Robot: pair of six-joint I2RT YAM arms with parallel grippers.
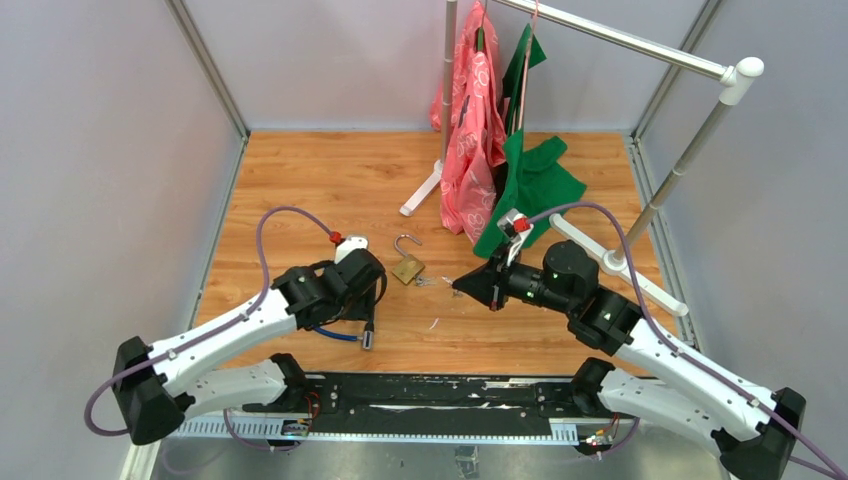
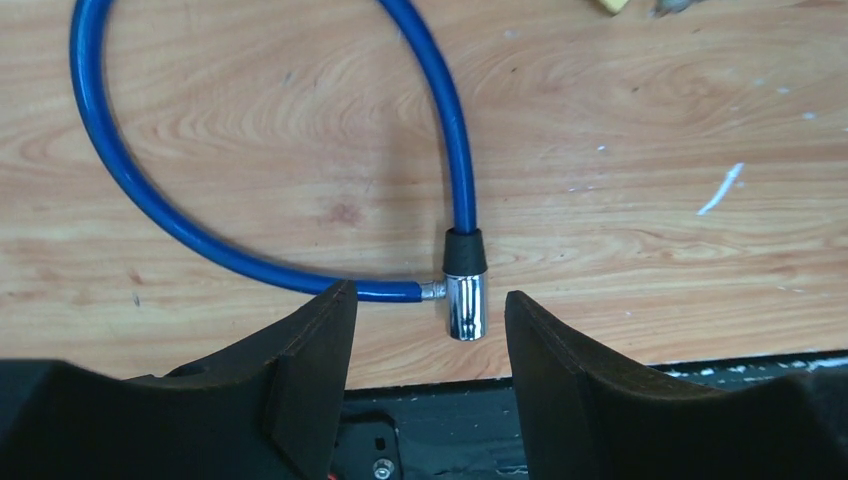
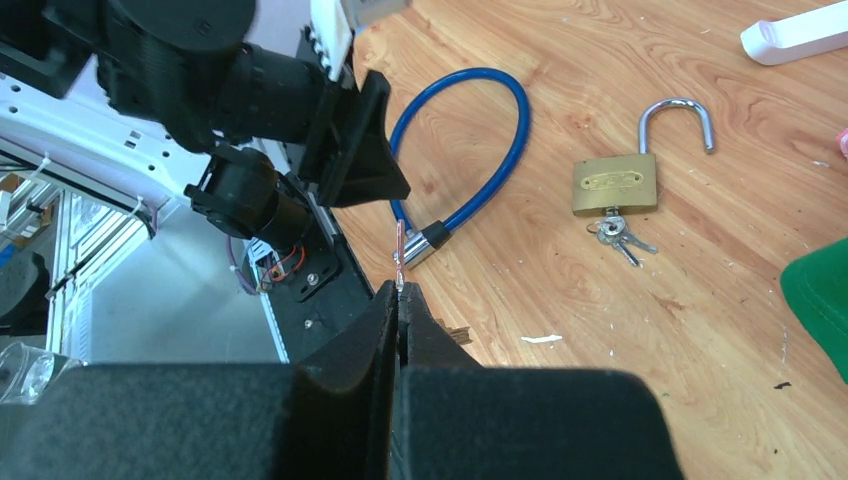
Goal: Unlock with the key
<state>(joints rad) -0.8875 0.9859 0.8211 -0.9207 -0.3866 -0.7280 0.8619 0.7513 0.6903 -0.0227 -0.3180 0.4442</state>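
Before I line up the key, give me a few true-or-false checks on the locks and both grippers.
1. The brass padlock has its shackle open. True.
2. The left gripper is shut on the blue cable lock. False: its fingers stand apart, with the lock's metal barrel on the table below them.
3. The right gripper pinches a thin key. True.
4. The padlock's keyhole is empty. False: keys hang from it.

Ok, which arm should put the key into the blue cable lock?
Right. The right gripper is shut on the thin key, well above and to the right of the chrome lock head; the left gripper is open, above that head.
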